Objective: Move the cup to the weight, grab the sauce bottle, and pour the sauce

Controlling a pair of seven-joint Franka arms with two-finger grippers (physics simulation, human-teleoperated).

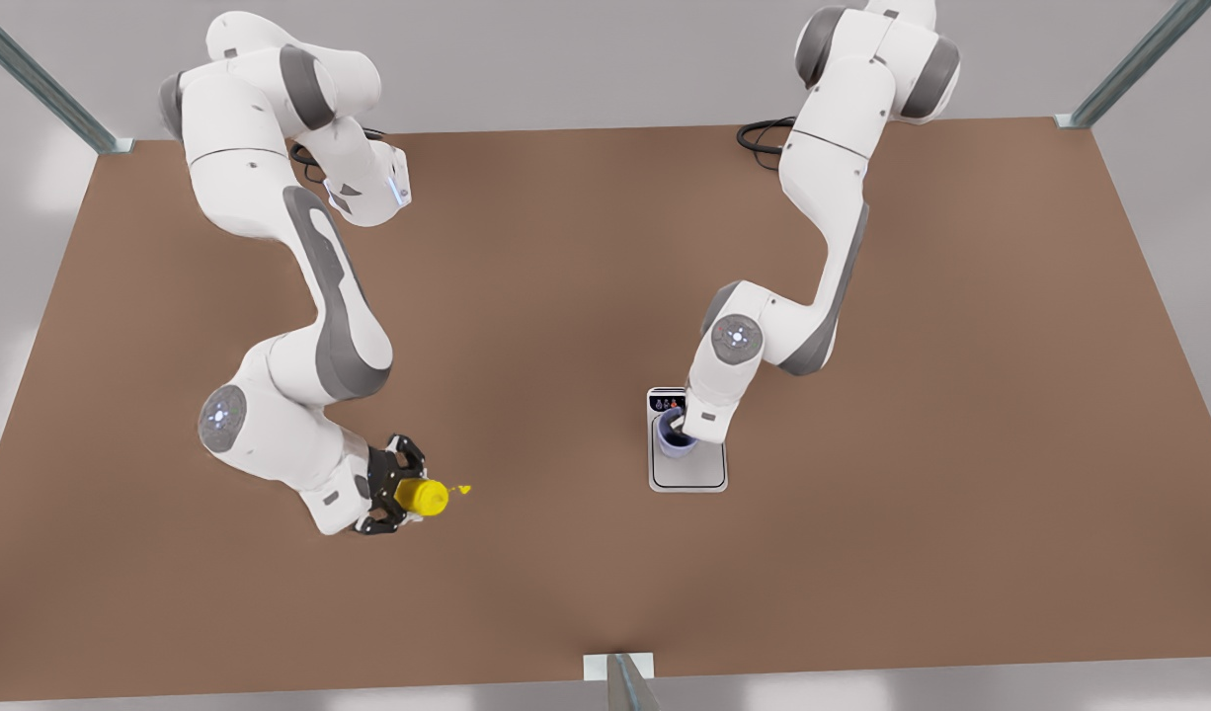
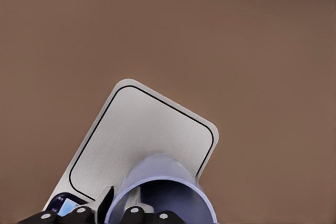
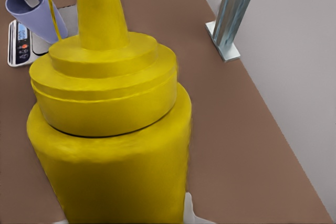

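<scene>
**Yellow bottle gripped, cup on scale, pour not started**

Yellow sauce bottle (image 1: pixel 423 497) sits pinched in the right gripper (image 1: pixel 400 498), at the front view's left, nozzle pointing toward the scale. It is well apart from the cup; whether it is lifted off the table I cannot tell.

Left gripper (image 1: pixel 677 427) is at the front view's right, over the scale (image 1: pixel 687 472). Its fingers (image 2: pixel 106 201) pinch the cup's rim, one inside and one outside. Cup (image 2: pixel 160 192) stands on the scale platform, near the display end.

Progress, judged: cup-to-scale step looks done, though the left gripper has not let go. Bottle pickup is done or nearly so. Left to do: bring the bottle across to the cup, tilt it, pour. No sauce visible in the cup.

Surface: plain brown table (image 1: pixel 566 296), flat, matte. Room: pale grey walls, metal frame posts (image 1: pixel 1139 59) at the table corners, another post at the near edge. Black cables lie by the arm bases.
</scene>
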